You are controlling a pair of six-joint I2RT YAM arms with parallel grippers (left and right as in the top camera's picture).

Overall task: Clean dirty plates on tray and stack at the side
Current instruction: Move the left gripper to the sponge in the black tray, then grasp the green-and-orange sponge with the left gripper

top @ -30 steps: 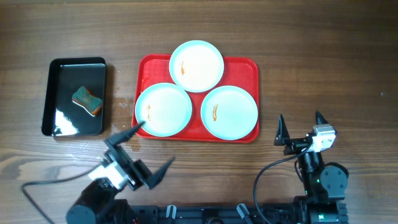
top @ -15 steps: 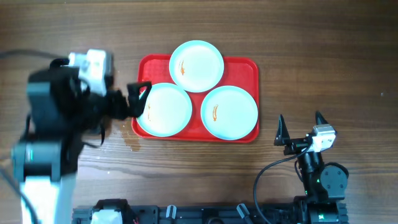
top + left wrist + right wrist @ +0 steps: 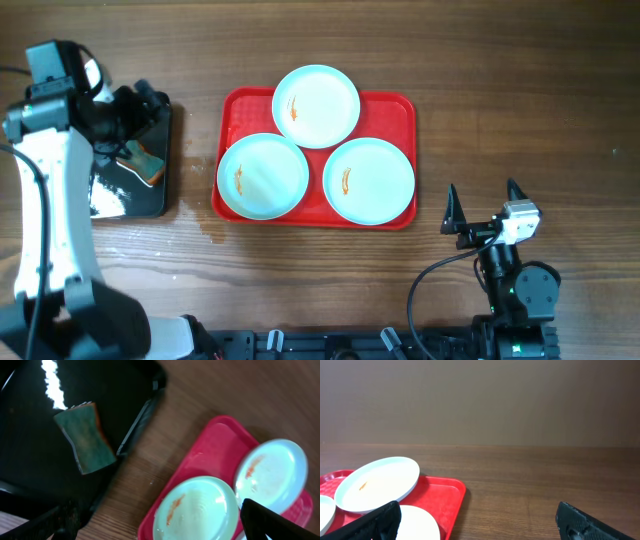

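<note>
Three plates sit on the red tray [image 3: 400, 106] at table centre: one at 12 o'clock [image 3: 316, 106], one at 8 o'clock [image 3: 263, 176], one at 4 o'clock [image 3: 369, 180]. Each shows an orange smear, so none looks wiped or stacked yet. At 9 o'clock of the table a black tray [image 3: 125, 205] holds a green sponge [image 3: 140, 160]. The left gripper [image 3: 143, 108] hovers over it, fingers spread wide and empty, probably lined up to pick up the sponge for wiping. The right gripper [image 3: 484, 205] waits between 3 and 4 o'clock, fingers apart, holding nothing, likely kept clear of the tray until a plate needs moving.
</note>
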